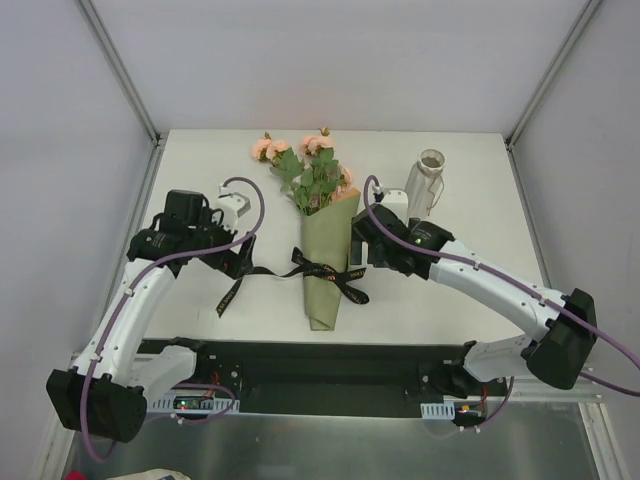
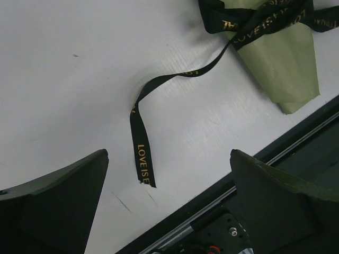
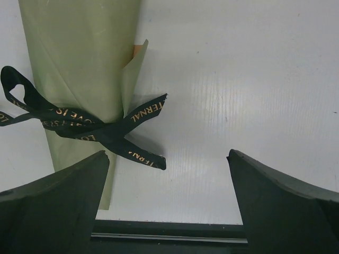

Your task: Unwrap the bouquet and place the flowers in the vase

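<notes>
The bouquet (image 1: pixel 326 262) lies in the middle of the table, its olive paper cone (image 3: pixel 79 53) pointing at the near edge and its pink flowers (image 1: pixel 300 155) at the far side. A black ribbon bow (image 1: pixel 327 271) is tied round the cone. One long ribbon tail (image 2: pixel 142 153) trails left across the table. My left gripper (image 1: pixel 240 262) hangs open just over that tail's middle, with the tail end lying between its fingers (image 2: pixel 63 196) in the left wrist view. Open too, my right gripper (image 1: pixel 364 250) hovers by the cone's right side, close to the bow (image 3: pixel 90 124). The pale vase (image 1: pixel 426 182) stands upright at the far right.
The table's near edge with its black rail (image 2: pixel 254 177) runs close under both grippers (image 3: pixel 212 232). Metal frame posts (image 1: pixel 118 65) and white walls close the table in on the left and right. The right arm's cable (image 1: pixel 372 190) loops near the vase.
</notes>
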